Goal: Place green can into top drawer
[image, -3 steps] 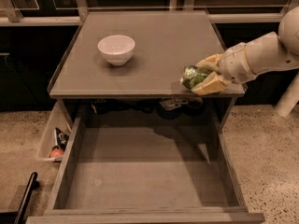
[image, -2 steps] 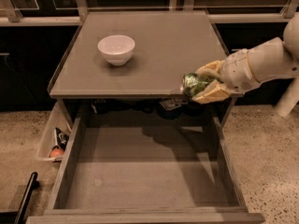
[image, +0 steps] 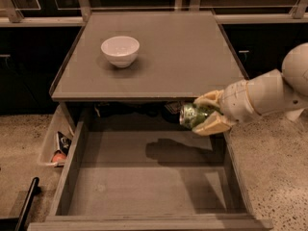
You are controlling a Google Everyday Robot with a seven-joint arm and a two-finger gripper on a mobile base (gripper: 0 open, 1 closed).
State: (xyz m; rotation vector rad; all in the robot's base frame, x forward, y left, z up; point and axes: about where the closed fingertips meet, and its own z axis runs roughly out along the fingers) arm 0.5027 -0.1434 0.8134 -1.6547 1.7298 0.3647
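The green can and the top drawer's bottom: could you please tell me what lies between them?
Nothing. In the camera view the pincer holds the green can above the top drawer's rear right; the bottom beneath it is bare.

Your cream two-finger claw (image: pixel 201 115), gripping the mottled green can (image: pixel 191 115), hangs over the wide grey wooden drawer (image: pixel 71 170) at its right rear corner. The drawer's open floor spreads below-left; the flat grey cabinet top (image: pixel 183 57) edges just behind.
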